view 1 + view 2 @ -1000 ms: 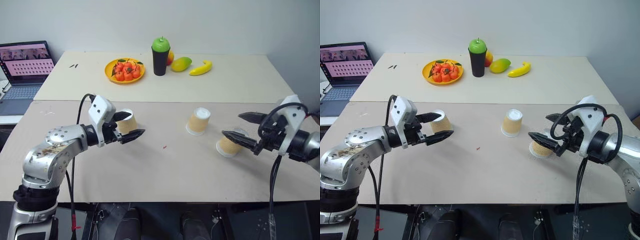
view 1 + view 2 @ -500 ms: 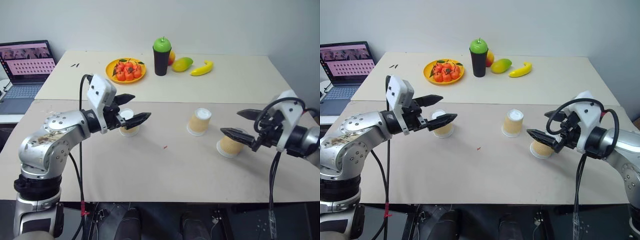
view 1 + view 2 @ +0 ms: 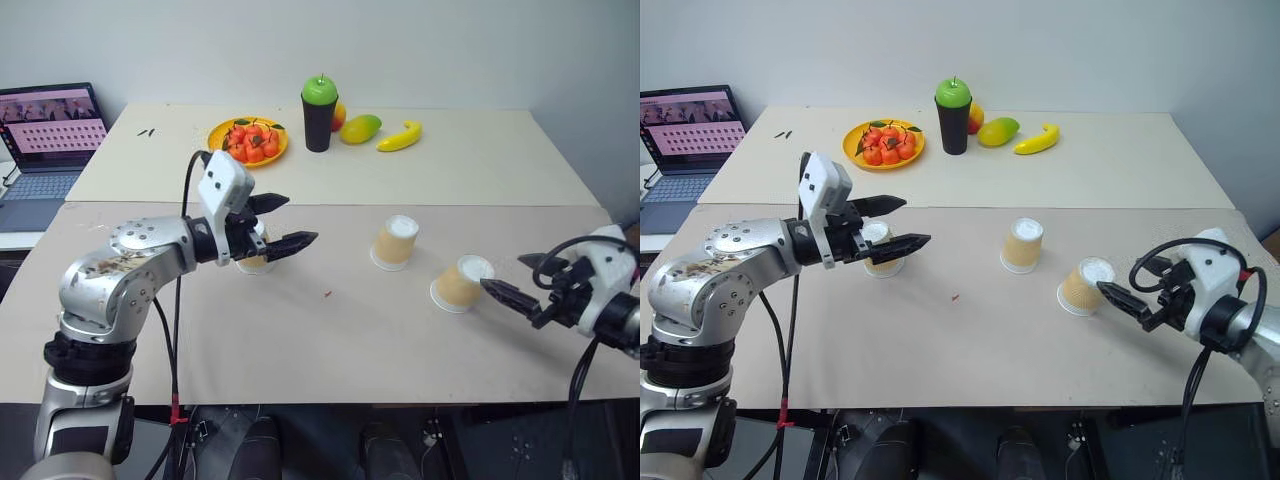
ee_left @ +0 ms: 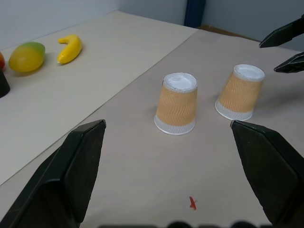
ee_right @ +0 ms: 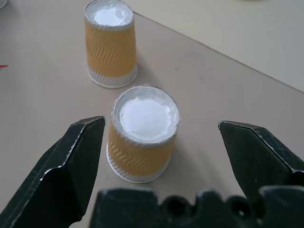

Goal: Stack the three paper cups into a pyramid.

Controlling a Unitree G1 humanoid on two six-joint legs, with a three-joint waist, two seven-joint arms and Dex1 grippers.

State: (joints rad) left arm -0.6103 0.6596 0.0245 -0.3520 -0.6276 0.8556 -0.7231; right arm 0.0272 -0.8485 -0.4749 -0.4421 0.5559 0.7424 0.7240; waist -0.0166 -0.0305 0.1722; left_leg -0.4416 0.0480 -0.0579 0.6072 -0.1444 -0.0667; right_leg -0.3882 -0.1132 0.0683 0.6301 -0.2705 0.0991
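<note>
Three tan ribbed paper cups stand upside down and apart on the near table. The left cup (image 3: 880,262) is partly hidden behind my left gripper (image 3: 298,221), which hovers open above it, fingers reaching past it toward the middle cup (image 3: 394,243). The right cup (image 3: 461,284) stands just in front of my right gripper (image 3: 504,275), which is open, low over the table and clear of the cup. Between the right gripper's own fingers, the right wrist view has the right cup (image 5: 142,142) and, behind it, the middle cup (image 5: 110,45).
On the far table sit a yellow plate (image 3: 222,140) of small oranges, a black cup topped with a green apple (image 3: 319,115), a mango (image 3: 361,128) and a banana (image 3: 400,136). A laptop (image 3: 50,140) stands at the far left. A seam (image 3: 480,206) joins the two tables.
My right gripper drew back and down to the right, so its fingers no longer hide the top of the right cup. The left gripper shifted right, past the left cup. Both stayed open.
</note>
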